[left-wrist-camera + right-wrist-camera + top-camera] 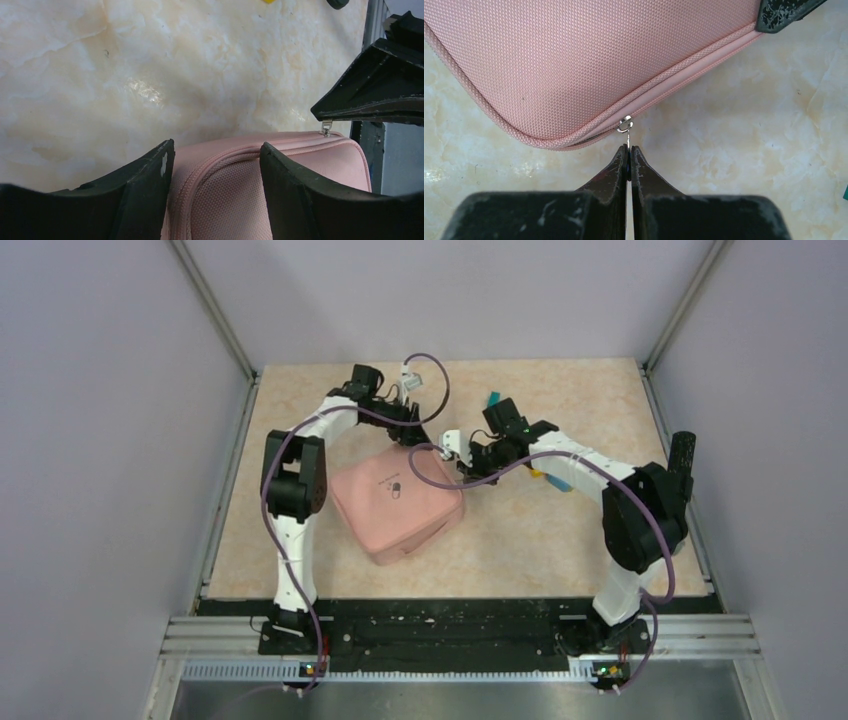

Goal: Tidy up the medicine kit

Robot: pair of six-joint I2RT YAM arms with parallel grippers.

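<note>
"Beige and cream, marbled: is that the surface everything sits on?"

"Yes, a beige marble-patterned bench point(560, 540), walled by pale lilac panels. Lying on it, left of centre, is the medicine kit point(395, 505), a large pink soft fabric zip case with rounded corners and a small dark logo on its lid. The lid is down. The case sits skewed to the bench edges. From above it looks close to square, so I cannot name a long axis."

"Where are the arms?"

"Both reach to the case's far side. The left claw point(415, 435) is over the far corner, jaws apart, its two black fingers point(145, 195) straddling the zipped edge. Whether they touch the fabric I cannot tell. The right claw point(462, 468) is at the neighbouring rounded corner, jaws pressed together on the small silver zip pull point(625, 125)."

"Which matters for the next move?"

"Probably the right one: it pinches the pull, and the case lies directly ahead of its tips. From the pull, the zip seam runs along the case's edge toward the left claw, so any drag would need to follow that seam rather than tug outward. A thin dark slit shows on the seam's other side, so the zip may be partly open there. The left claw looks placed to steady the case."
</note>
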